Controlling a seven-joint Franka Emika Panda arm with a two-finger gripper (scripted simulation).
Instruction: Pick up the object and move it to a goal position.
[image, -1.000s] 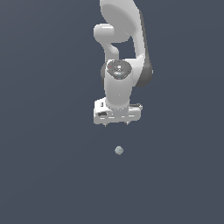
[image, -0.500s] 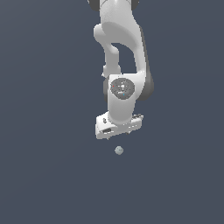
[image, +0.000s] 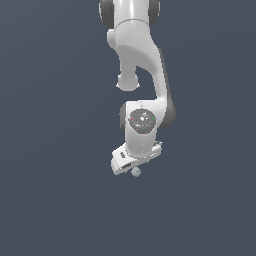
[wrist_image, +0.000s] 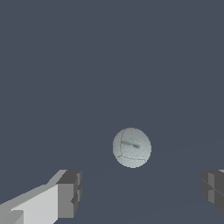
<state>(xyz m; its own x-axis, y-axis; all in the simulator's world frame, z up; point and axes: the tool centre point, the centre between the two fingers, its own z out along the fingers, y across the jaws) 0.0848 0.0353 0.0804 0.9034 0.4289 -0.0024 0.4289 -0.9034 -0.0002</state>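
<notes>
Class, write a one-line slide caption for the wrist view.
Open gripper poised around a small pale grey-blue ball, fingers spread wide on either side, not touching it.

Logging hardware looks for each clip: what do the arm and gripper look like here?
The arm is glossy white with rounded links and dark grey bands at the joints. A round grey speckled cap covers the wrist joint. The gripper has a white blocky body; in the wrist view its fingers are white with boxy dark grey pads. No cables or lettering show.
</notes>
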